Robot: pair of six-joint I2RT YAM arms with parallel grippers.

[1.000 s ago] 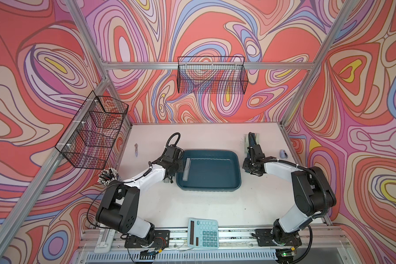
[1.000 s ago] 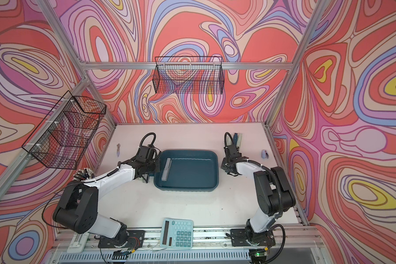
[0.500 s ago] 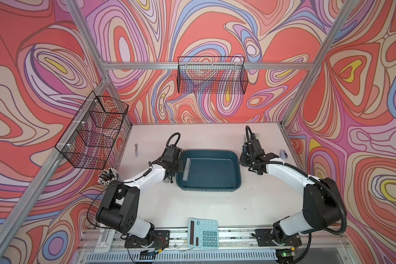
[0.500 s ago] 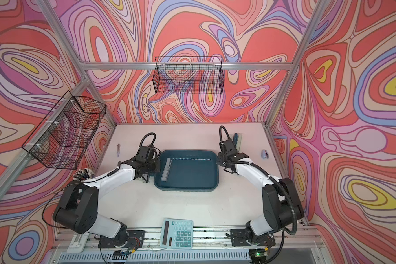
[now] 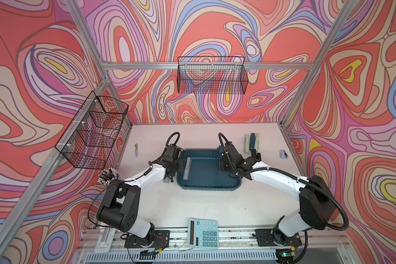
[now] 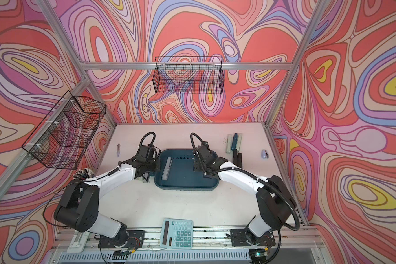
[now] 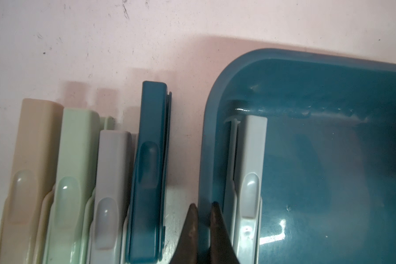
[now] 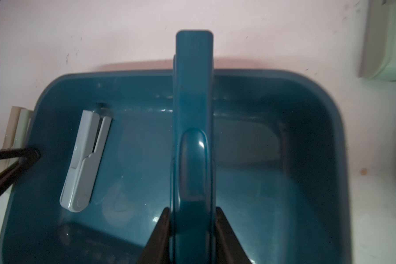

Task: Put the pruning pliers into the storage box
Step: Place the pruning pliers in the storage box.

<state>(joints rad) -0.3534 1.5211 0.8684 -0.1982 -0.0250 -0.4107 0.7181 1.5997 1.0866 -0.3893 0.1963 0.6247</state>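
The dark teal storage box (image 5: 208, 182) (image 6: 188, 180) lies mid-table with one grey pruning pliers (image 5: 187, 168) (image 8: 85, 160) inside by its left wall. My right gripper (image 8: 192, 208) (image 5: 223, 163) is shut on a dark teal pruning pliers (image 8: 193, 118), held above the box's right half. My left gripper (image 7: 204, 204) (image 5: 176, 164) is shut on the box's left rim (image 7: 206, 160), one finger on each side of it. Beside that rim lie beige (image 7: 25, 171), pale green (image 7: 71, 171), grey (image 7: 110, 182) and teal (image 7: 149, 171) pliers. More pliers (image 5: 252, 142) (image 6: 233, 142) lie at the back right.
A calculator (image 5: 202, 233) sits at the front edge. A small lilac object (image 5: 283, 154) lies far right and a small figure (image 5: 136, 149) at the left. Wire baskets (image 5: 212, 77) (image 5: 94, 132) hang on the walls. A bundle of sticks (image 5: 108, 178) lies near the left arm.
My right arm has swung left from the pliers pile at the back right, carrying the teal pliers over the box. The left arm has stayed put.
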